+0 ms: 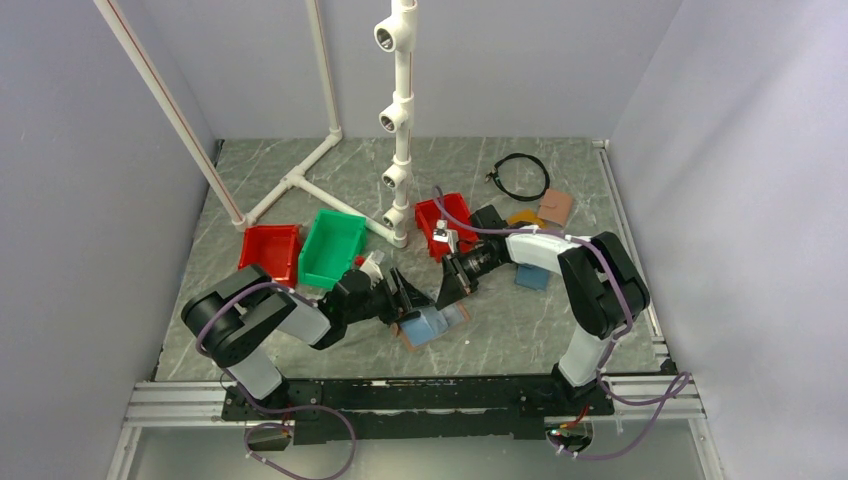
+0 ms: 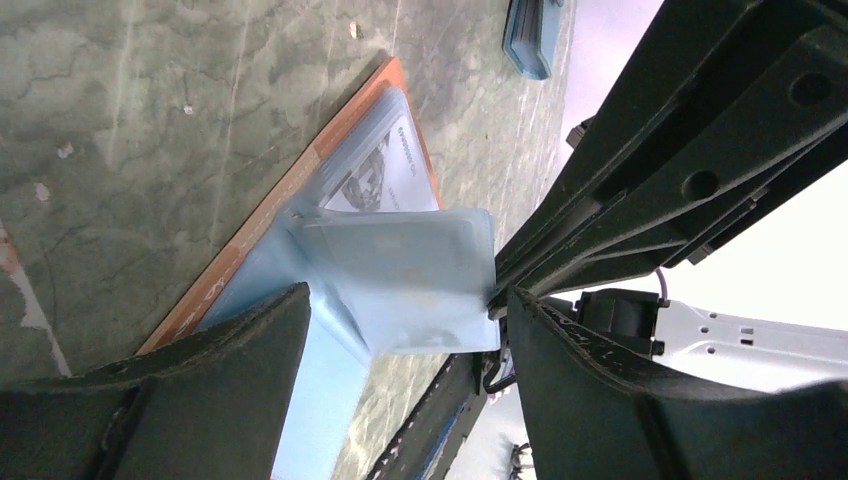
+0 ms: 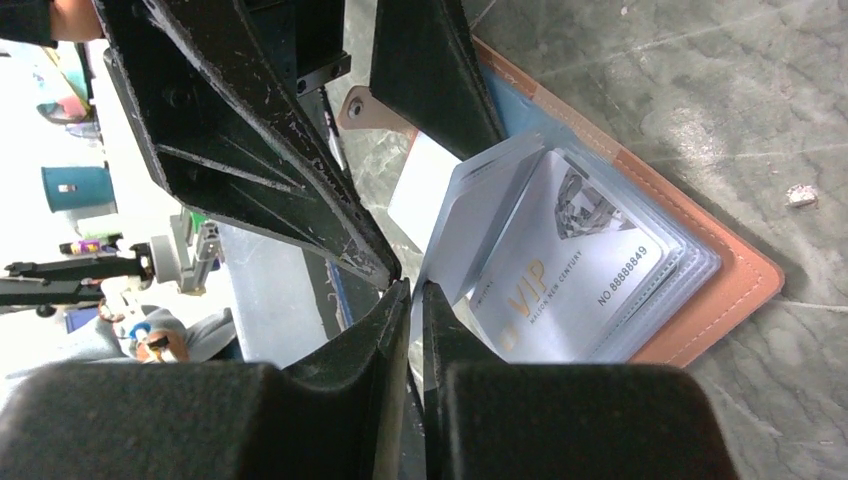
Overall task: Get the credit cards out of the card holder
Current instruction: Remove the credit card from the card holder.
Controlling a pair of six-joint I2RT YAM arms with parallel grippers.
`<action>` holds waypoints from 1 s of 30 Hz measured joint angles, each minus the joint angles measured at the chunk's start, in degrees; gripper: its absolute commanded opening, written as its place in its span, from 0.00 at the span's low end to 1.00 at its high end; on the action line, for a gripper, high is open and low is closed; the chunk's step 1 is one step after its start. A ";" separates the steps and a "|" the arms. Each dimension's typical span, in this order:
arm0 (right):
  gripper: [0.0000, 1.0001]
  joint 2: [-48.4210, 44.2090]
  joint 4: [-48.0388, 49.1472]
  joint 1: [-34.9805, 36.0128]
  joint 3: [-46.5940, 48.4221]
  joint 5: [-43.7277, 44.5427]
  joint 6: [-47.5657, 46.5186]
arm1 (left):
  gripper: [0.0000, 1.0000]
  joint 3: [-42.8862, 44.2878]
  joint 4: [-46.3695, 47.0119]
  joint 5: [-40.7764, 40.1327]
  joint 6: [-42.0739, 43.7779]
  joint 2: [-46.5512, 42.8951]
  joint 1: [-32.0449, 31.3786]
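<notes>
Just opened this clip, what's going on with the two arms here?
Both arms are working on the card holder, which lies open and flat between them. The right gripper is pinched shut on the edge of a clear sleeve, holding it upright. The left gripper sits open astride that sleeve. A grey-white VIP card lies in the sleeves; no card is clearly out yet.

The left arm (image 1: 250, 325) folds at the elbow low over the table and reaches right, its gripper (image 2: 405, 300) spread wide, the two fingers (image 2: 220, 370) well apart. The right arm (image 1: 600, 280) bends at its elbow and stretches left to meet it, wrist tipped down. Its gripper (image 3: 412, 290) has the fingers (image 3: 350, 400) pressed nearly together, pinching the edge of a clear sleeve (image 2: 400, 270).
</notes>
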 measured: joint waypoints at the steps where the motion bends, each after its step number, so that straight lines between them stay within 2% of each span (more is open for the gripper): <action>1: 0.14 0.02 -0.02 0.07 0.07 -0.11 -0.17 | 0.77 -0.02 0.02 -0.13 -0.15 0.00 0.02; 8: 0.19 0.20 -1.18 0.57 0.28 -1.84 -0.66 | 0.75 -0.04 0.02 -1.31 -1.01 0.00 0.13; 14: 0.20 0.44 -2.12 1.22 0.72 -2.69 -1.03 | 0.74 -0.26 0.37 -2.12 -1.42 0.00 0.15; 20: 0.15 0.94 -2.56 1.57 0.79 -2.56 -1.49 | 0.60 -0.42 1.14 -2.32 -2.25 0.90 0.17; 26: 0.18 1.38 -2.75 1.60 0.85 -2.10 -1.51 | 0.46 -1.14 3.61 -2.27 -2.69 1.33 0.31; 30: 0.21 1.38 -2.89 1.60 0.98 -1.60 -1.64 | 0.44 -1.42 6.16 -2.08 -3.08 2.16 0.48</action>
